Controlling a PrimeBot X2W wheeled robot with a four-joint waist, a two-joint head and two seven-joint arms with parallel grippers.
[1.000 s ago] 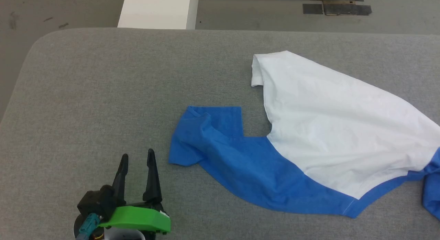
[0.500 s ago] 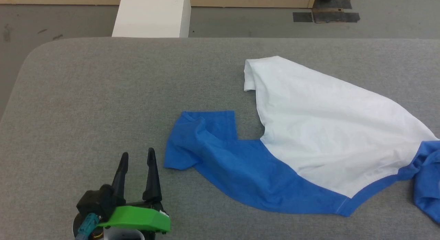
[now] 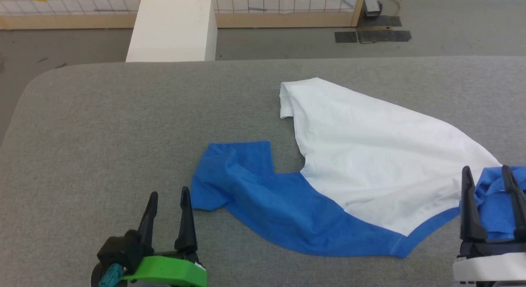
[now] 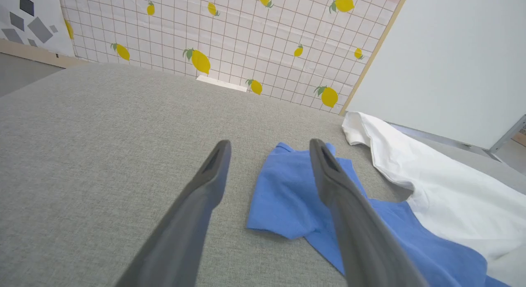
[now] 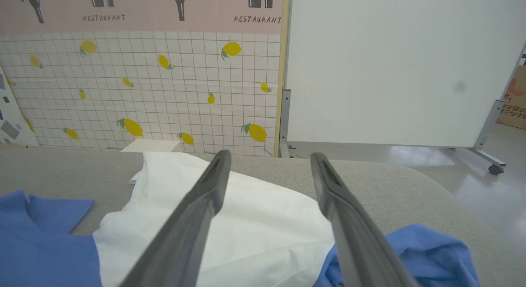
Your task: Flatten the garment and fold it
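- The garment [image 3: 370, 172], a shirt with a white body and bright blue sleeves, lies spread but rumpled on the right half of a grey padded table [image 3: 102, 126].
- Its right-hand sleeve is bunched at the head view's right edge. It is partly behind the right gripper's fingers and cut off by the frame, so its shape is hard to make out.
- The other blue sleeve runs towards the left gripper. Its end is folded over on itself, hiding the cuff.
- The left gripper [image 3: 169, 191] is held up at the near left, over bare table just beside that sleeve end. Its fingers are spread, with nothing between them.
- The right gripper [image 3: 485, 168] is at the near right, its fingers spread and holding nothing. Its base is cut off by the bottom edge. Its tips do not touch the cloth.
- A white box [image 3: 172, 28] stands on the floor beyond the table's far edge.
- Behind it is a tiled wall with a lemon pattern [image 4: 246, 32], with a plain white board [image 5: 390, 65] beside it.
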